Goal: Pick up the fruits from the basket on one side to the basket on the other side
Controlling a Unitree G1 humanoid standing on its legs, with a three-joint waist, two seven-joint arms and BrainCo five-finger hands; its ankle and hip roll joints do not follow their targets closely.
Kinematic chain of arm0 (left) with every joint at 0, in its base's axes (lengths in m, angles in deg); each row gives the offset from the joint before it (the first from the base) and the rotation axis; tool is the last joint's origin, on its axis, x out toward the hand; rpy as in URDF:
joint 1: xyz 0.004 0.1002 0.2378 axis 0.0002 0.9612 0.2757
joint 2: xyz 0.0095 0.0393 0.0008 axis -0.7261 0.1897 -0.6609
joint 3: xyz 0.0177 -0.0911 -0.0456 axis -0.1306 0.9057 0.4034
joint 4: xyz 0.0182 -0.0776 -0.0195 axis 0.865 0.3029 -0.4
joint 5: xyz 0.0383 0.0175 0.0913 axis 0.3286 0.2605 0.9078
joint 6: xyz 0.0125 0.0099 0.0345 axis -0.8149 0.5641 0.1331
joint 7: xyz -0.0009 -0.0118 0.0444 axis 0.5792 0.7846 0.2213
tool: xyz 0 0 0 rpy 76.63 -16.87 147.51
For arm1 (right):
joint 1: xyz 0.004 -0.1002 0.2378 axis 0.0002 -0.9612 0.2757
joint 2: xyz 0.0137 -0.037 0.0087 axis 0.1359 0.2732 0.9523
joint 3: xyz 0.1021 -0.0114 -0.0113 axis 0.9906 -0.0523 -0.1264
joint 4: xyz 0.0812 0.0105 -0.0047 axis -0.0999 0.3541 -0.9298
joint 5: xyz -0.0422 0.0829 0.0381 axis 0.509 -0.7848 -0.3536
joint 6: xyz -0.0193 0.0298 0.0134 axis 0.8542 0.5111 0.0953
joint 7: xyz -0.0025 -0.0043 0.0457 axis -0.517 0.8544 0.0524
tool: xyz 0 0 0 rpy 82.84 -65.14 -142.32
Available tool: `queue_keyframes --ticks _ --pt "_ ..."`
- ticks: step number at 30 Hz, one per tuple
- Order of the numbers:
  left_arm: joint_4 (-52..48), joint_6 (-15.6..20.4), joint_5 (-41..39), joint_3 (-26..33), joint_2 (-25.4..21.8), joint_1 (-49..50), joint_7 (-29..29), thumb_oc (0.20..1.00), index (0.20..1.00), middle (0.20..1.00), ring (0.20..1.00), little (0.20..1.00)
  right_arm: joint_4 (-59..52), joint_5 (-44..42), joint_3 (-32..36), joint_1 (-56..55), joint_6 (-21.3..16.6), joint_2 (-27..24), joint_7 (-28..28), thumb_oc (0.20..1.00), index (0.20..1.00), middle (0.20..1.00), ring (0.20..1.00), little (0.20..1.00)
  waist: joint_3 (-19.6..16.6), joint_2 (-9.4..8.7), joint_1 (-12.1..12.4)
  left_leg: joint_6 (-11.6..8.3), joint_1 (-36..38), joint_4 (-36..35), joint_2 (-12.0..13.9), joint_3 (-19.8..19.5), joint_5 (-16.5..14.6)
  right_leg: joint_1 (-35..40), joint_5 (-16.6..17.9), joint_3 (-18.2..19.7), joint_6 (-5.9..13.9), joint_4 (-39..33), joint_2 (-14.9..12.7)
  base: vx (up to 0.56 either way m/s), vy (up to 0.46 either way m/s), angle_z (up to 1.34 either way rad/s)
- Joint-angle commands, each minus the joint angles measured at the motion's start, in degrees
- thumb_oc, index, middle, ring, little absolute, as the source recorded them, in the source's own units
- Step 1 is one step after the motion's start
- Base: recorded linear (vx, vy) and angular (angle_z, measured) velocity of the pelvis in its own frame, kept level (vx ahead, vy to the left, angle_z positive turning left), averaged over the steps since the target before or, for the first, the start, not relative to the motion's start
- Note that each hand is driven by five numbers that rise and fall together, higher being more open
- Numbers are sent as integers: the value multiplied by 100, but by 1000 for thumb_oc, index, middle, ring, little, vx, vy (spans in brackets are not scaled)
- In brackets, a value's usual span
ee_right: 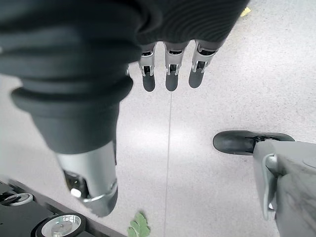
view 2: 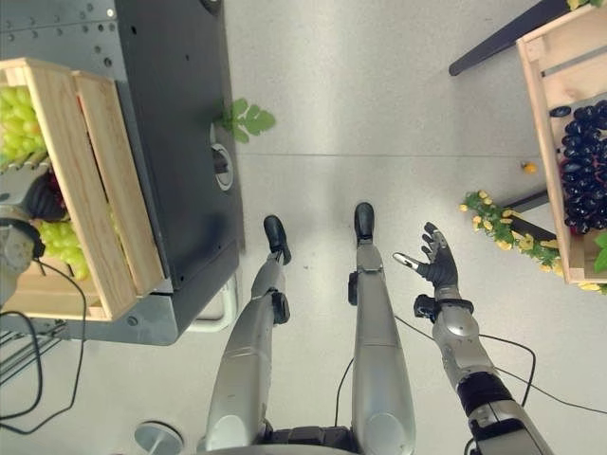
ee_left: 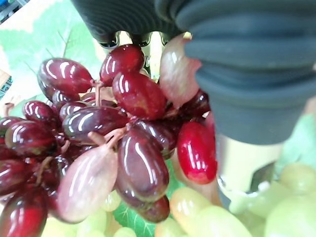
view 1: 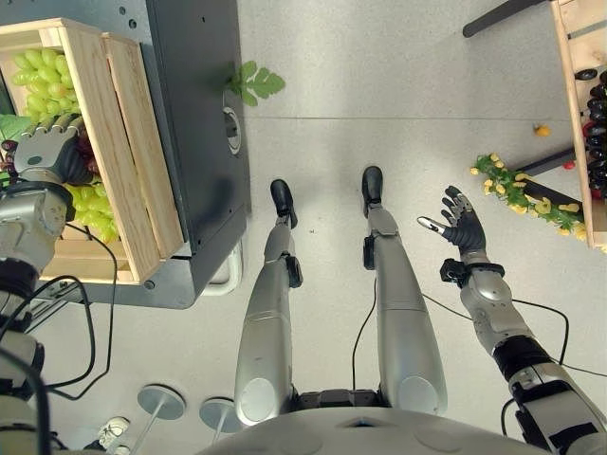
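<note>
**Desk:** Where is your left hand?

**Me:** My left hand [view 1: 49, 152] is down inside the wooden crate [view 1: 133, 161] on the far left, the one standing on the dark metal cabinet [view 1: 199, 114]. From the head cameras I see the back of the hand among the fruit. In the wrist camera a bunch of red grapes [ee_left: 108, 143] sits right against the palm, with the fingers spread over its top and the thumb beside it, so I'm reading that as about to grip the bunch. Green grapes [view 1: 43, 76] lie under and around it.

**Desk:** And the right?

**Me:** My right hand [view 1: 462, 226] hangs in the air over the floor, fingers spread and straight, pointing down, holding nothing.

**Desk:** The other basket?

**Me:** The second wooden crate [view 2: 542, 142] is on the far right, well apart from that hand. It has dark purple grapes [view 2: 583, 161] in it. Loose yellow and green sprigs [view 1: 517, 194] lie on the floor just beside it, and a green leaf [view 1: 254, 83] lies by the cabinet.
</note>
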Motion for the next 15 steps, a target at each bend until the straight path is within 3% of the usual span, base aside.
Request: queue_keyframes --ticks 1,2,9,15 --pt "-9 -418 200 572 -544 547 -91 536 536 536 536 536 -315 -126 234 -485 -81 22 66 1000 1000 1000 1000 1000 -39 -132 262 181 -88 847 -211 -145 -850 354 370 -12 684 -629 -183 0 0 0" --pt "-63 -445 207 659 -546 623 -112 203 203 203 203 203 -329 -138 271 -494 -70 21 86 1000 1000 1000 1000 1000 -39 -129 275 180 -92 847 -212 -153 -849 348 369 -18 681 -622 -182 0 0 0" --pt "-7 -497 138 814 -652 714 -366 200 200 200 200 200 -349 -203 302 -502 30 4 205 1000 1000 1000 1000 1000 -39 -131 266 179 -103 835 -224 -183 -846 345 367 -54 679 -610 -211 -8 -5 2" --pt "760 -405 -18 273 -644 203 -382 200 200 200 200 200 -252 -243 160 -378 39 -15 258 1000 1000 1000 1000 1000 -39 -168 213 177 -130 970 -234 -168 -887 341 366 -30 684 -531 -218 0 0 0"
